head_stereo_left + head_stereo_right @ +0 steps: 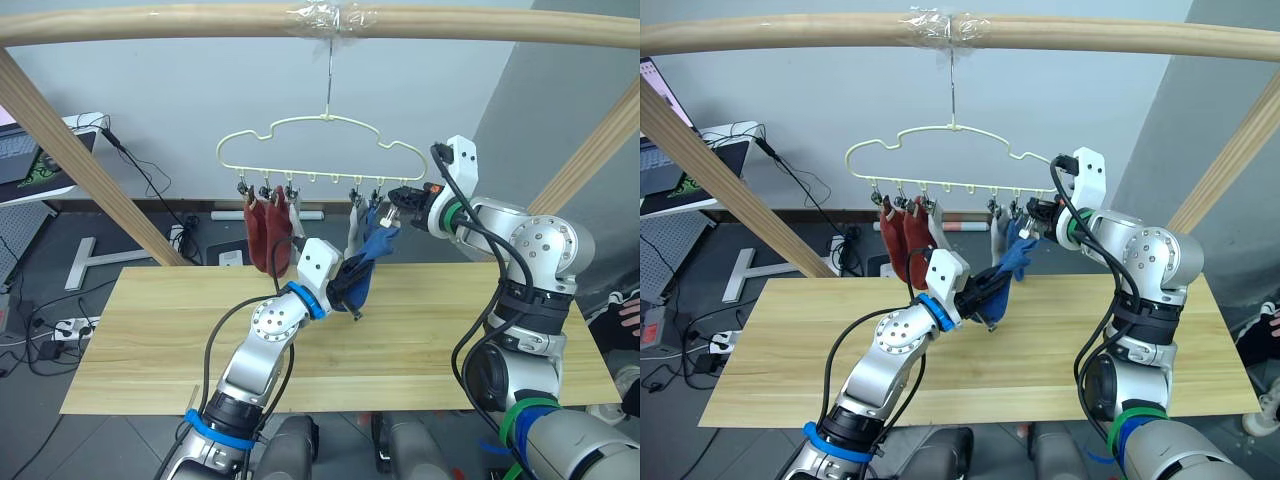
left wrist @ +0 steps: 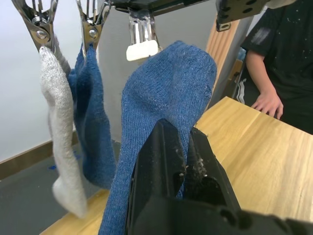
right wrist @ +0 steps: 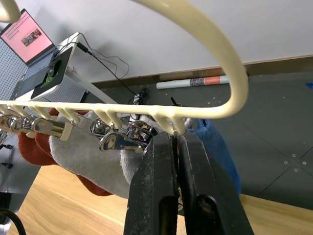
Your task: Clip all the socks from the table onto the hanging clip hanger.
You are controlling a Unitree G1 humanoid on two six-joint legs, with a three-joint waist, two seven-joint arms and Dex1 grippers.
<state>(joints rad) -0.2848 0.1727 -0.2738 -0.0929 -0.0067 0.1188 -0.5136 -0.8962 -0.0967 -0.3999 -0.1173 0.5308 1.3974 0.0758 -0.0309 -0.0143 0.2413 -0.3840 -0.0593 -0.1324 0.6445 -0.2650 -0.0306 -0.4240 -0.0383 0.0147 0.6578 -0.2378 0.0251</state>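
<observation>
Your left gripper [image 2: 183, 161] is pinching the blue sock [image 2: 161, 112] upright, its cuff just beneath the last clip [image 2: 142, 34], which your right gripper [image 3: 177, 161] is squeezing with shut jaws.

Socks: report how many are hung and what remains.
Done: two rust red socks, at least one grey sock and one blue sock hang clipped on the hanger. In hand: left gripper holds the last blue sock up while right gripper pinches the end clip. The table holds no socks.
</observation>
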